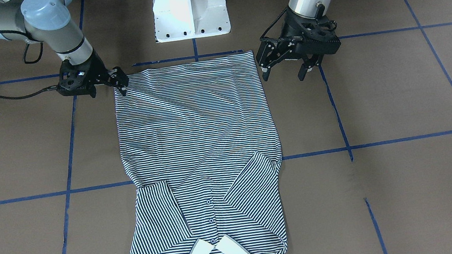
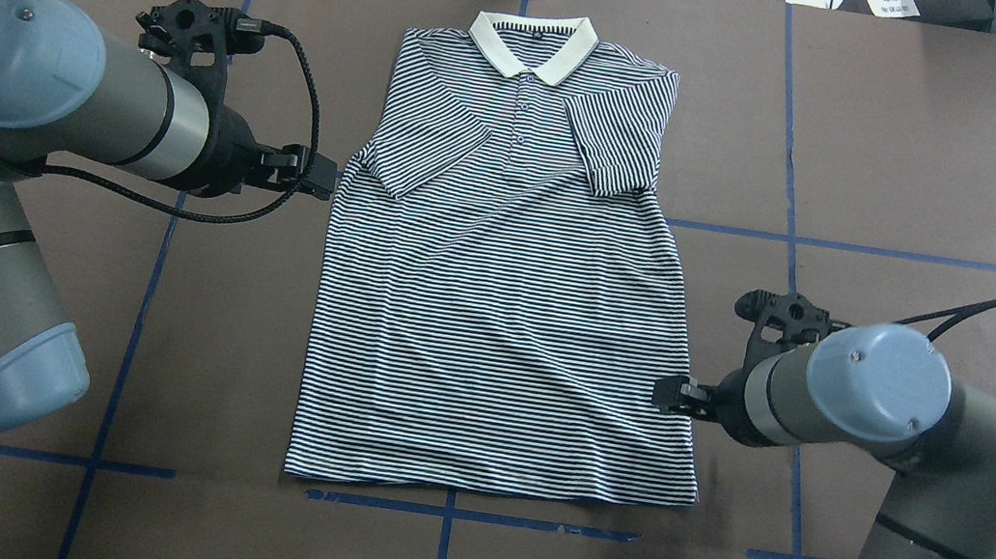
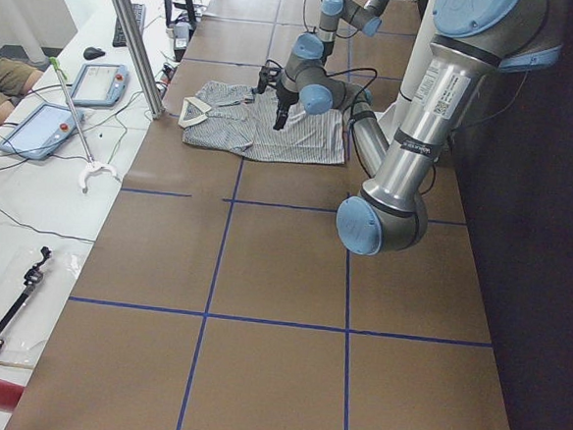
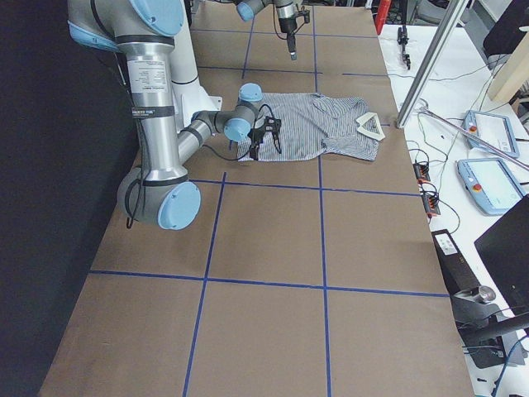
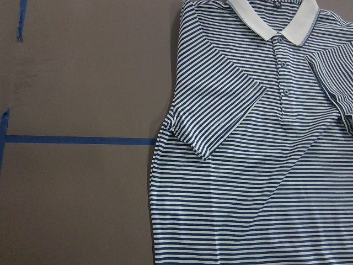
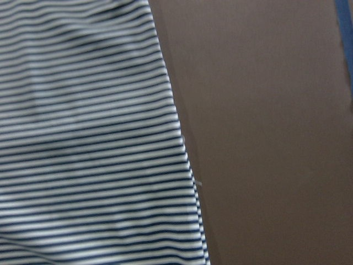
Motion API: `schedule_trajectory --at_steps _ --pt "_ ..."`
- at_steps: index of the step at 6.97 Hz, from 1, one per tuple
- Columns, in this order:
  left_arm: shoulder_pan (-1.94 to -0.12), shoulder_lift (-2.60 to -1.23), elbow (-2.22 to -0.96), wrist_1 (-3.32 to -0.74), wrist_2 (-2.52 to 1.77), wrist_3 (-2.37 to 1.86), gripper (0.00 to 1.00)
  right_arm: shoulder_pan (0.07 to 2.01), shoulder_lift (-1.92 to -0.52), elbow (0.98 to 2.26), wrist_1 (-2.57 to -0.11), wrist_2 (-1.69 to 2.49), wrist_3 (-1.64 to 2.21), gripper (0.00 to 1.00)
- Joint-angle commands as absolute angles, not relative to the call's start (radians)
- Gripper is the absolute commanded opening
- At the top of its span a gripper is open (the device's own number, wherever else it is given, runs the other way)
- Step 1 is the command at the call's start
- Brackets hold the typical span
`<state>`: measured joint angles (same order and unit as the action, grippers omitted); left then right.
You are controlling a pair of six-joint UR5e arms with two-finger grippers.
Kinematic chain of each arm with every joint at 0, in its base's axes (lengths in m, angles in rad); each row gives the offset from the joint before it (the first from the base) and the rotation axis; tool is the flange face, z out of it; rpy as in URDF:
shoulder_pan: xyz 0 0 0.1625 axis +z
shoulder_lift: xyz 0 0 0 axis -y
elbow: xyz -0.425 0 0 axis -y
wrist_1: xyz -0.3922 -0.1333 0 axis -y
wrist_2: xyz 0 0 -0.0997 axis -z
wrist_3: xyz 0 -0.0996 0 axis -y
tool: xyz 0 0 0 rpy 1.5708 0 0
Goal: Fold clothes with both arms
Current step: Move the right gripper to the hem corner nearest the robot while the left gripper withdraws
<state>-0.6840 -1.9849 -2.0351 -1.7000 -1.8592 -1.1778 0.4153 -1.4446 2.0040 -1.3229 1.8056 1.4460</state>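
1. The left arm [image 2: 43,118] reaches in from the left. The left pincer [image 2: 317,178] hangs raised over the bare tabletop [image 2: 911,182], just beside the shirt's edge below the near sleeve and apart from the cloth. The front-facing view shows its jaws spread wide with nothing between them. It looks staged to come down on that side edge.
2. The striped polo shirt [image 2: 502,319] lies flat and front up in the middle of the tabletop. Its cream collar [image 2: 531,45] points away from the robot and its hem [image 2: 489,483] lies nearest the base. Both short sleeves [image 2: 424,147] are turned in across the chest, which narrows the outline to a long panel. I judge the sleeve step done and the body fold not yet made.
3. The right arm [image 2: 872,391] reaches in low from the right. The right pincer [image 2: 669,396] sits at the shirt's side edge near the hem corner, where a diagonal wrinkle starts. Its jaws are apart, and they have no cloth.
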Motion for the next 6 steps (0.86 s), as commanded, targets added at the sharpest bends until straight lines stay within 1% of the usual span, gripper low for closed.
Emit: schedule_trajectory --at_steps 1,6 --pt "-0.681 -1.985 -2.043 -1.698 -1.858 -1.18 1.0 0.302 -1.466 2.011 -1.324 1.732 1.522 1.0" --pt "-0.672 -1.988 -2.042 -1.7 -1.859 -1.18 1.0 0.287 -1.456 1.98 -1.336 1.741 1.522 0.98"
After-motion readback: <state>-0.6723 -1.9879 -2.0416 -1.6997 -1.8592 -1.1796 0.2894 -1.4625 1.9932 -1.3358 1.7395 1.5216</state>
